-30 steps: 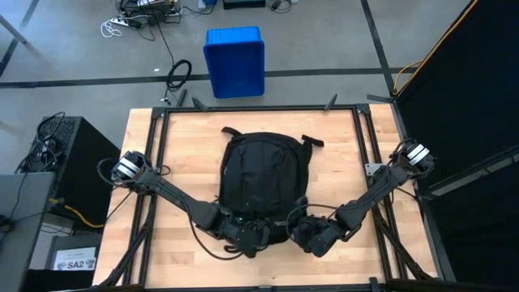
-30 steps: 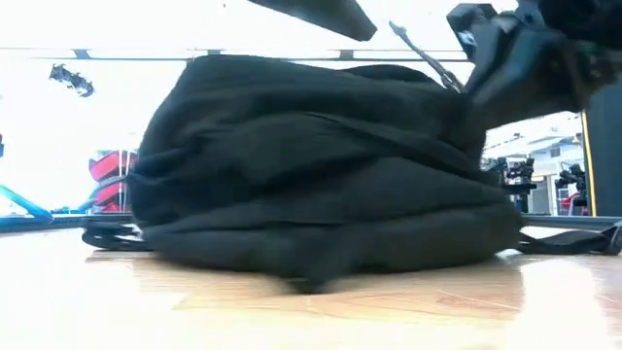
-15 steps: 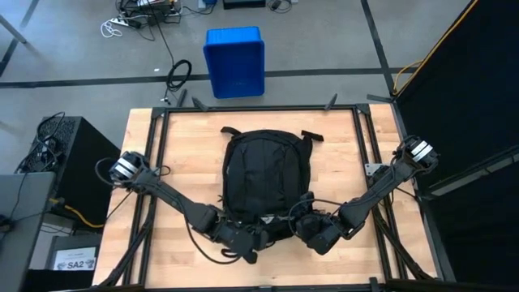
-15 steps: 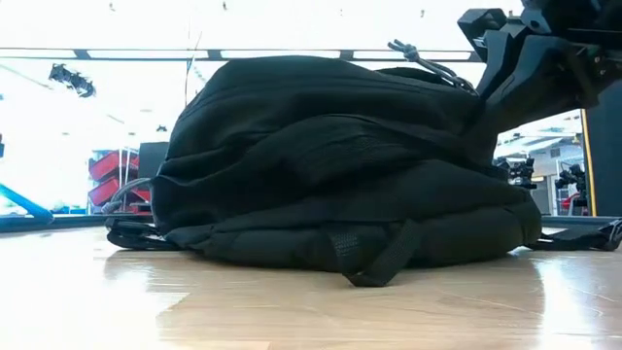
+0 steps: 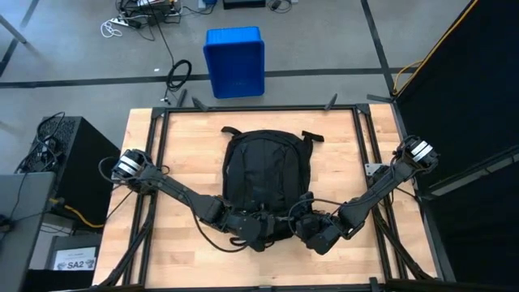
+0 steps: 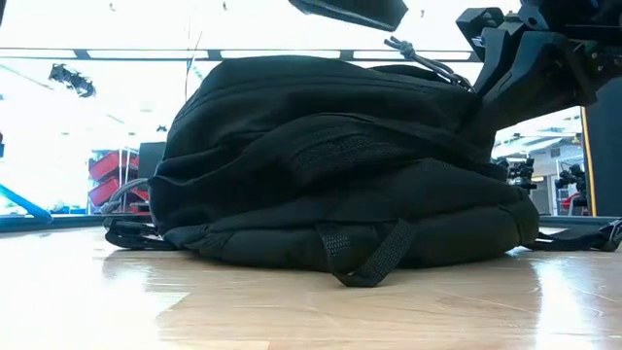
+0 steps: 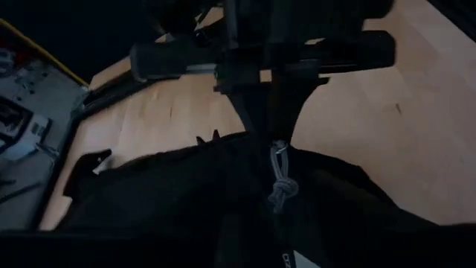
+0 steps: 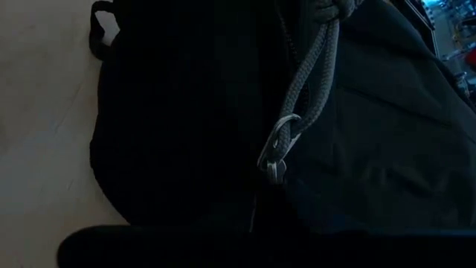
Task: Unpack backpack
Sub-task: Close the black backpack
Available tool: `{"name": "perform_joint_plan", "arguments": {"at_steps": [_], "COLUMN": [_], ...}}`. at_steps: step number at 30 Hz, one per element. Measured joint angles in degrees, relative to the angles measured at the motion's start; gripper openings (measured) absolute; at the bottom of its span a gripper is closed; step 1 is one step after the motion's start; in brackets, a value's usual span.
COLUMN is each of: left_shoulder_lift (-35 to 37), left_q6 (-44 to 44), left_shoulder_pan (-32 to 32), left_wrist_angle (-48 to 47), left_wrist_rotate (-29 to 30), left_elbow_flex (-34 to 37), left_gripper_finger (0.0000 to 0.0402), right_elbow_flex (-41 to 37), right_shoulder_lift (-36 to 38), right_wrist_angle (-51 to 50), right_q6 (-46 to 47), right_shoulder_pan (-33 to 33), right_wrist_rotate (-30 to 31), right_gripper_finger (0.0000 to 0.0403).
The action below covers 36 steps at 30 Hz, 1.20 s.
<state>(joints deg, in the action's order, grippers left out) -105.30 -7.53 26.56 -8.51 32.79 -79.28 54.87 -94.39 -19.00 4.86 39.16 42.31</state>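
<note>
Centrally, the backpack (image 5: 265, 174) leaves bare table (image 5: 340, 154) edges; right end effector (image 5: 308, 228) clamps its cord (image 8: 301, 100), left end effector's (image 5: 258, 231) opening unclear.

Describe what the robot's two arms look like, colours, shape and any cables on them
Both arms are dark, nearly black, jointed links running in from the table's side edges. The left arm and the right arm each have a silvery-white round joint housing at the shoulder end, and thin black cables loop loosely alongside them. The left gripper and right gripper are blocky and black.
</note>
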Motion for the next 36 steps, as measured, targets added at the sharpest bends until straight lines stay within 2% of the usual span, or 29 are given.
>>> {"name": "perform_joint_plan", "arguments": {"at_steps": [5, 16, 23, 36], "left_shoulder_lift": [-0.1, -1.8, -2.1, -2.3], "left_q6": [1.9, 3.4, 3.2, 2.0], "left_shoulder_pan": [-0.7, -2.6, -2.9, -3.4], "left_wrist_angle": [0.0, 1.7, 1.8, 1.0], "left_wrist_rotate": [-1.8, -7.0, -6.2, -8.6], "left_elbow_flex": [0.0, 0.1, 0.1, 0.1], "left_gripper_finger": [0.019, 0.0178, 0.0173, 0.0055], "right_elbow_flex": [0.0, 0.0, 0.0, 0.0], "right_shoulder_lift": [0.0, 0.0, 0.0, 0.0], "right_wrist_angle": [0.1, 1.3, 1.5, 1.6], "right_q6": [0.0, 0.0, 0.1, 0.2], "right_shoulder_pan": [-0.3, -0.5, -0.7, -0.9], "right_wrist_rotate": [-0.1, -0.9, -1.9, -2.0], "right_gripper_finger": [0.0, 0.0, 0.0, 0.0]}}
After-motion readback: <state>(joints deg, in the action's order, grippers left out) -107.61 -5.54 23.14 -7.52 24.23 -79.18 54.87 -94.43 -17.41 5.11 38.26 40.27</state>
